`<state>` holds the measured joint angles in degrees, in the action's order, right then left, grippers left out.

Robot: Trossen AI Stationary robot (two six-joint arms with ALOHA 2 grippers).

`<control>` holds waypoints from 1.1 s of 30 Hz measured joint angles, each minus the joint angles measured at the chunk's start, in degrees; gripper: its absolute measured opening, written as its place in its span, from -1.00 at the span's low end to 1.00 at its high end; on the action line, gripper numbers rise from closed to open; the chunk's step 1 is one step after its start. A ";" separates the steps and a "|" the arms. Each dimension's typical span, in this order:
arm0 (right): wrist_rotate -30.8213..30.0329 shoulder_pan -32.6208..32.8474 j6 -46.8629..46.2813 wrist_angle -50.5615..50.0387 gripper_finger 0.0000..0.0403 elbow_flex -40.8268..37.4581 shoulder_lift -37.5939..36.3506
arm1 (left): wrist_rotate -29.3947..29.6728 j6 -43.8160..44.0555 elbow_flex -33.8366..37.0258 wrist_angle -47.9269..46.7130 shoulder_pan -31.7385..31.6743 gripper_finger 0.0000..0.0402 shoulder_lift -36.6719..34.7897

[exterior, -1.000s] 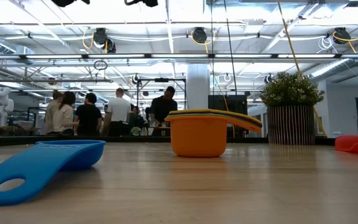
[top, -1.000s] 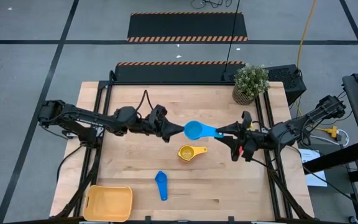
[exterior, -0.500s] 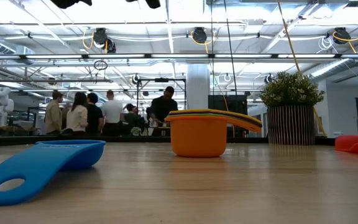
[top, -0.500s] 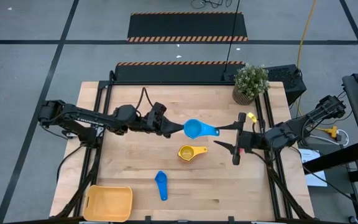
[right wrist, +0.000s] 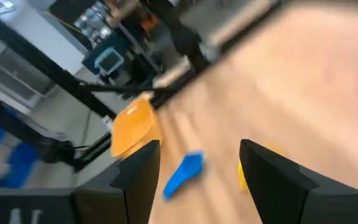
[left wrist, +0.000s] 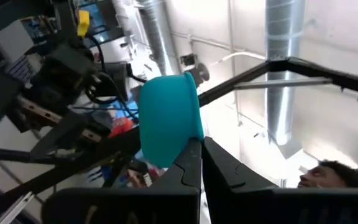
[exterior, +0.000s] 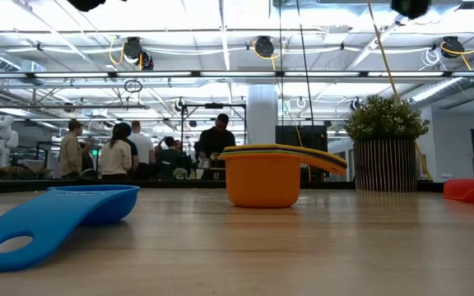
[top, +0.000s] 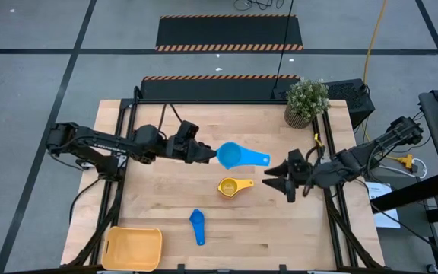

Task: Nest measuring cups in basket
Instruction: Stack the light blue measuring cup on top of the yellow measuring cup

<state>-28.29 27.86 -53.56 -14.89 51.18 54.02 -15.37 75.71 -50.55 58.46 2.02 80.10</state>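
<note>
Basket (top: pixel 133 249) comes first: the shallow yellow-orange one sits at the table's near left corner, with no cup visible in it, well apart from everything else. Just beyond it toward the middle lies a small blue measuring cup (top: pixel 197 226), long axis running near-to-far, bowl at the far end and handle toward the near edge. Farther in, near the table's centre, stands the nested stack of cups (top: pixel 231 186), its handles pointing to the right and slightly far.

Beyond the stack, the left gripper (top: pixel 207 154) is clamped on the rim of a light blue measuring cup (top: pixel 239 157) held above the table; the cup's long axis runs left-right, bowl at the gripper and handle pointing right toward the right arm. The right gripper (top: pixel 280 180) hangs to the right of the stack with its fingers spread wide and nothing between them. A potted plant (top: pixel 306 101) stands at the far right corner.

A second ago the right gripper was closed on the light blue cup's handle tip; it has since let go and moved lower and slightly nearer, while the left gripper has drawn the cup slightly leftward.

The low view alone shows a red cup (exterior: pixel 470 190) at the table's far right edge and people standing in the room behind. The left wrist view shows the teal bowl pinched between its two fingers. The right wrist view shows the basket and blue cup past its parted fingers.
</note>
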 joint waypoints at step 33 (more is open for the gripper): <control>6.62 -8.28 -33.42 -17.91 0.05 -0.66 -26.86 | 7.91 -9.75 0.03 -4.88 -2.27 -1.00 -1.01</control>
<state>-21.68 19.58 -86.98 -32.80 50.51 27.16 -7.46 65.96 -50.52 53.58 -0.25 79.09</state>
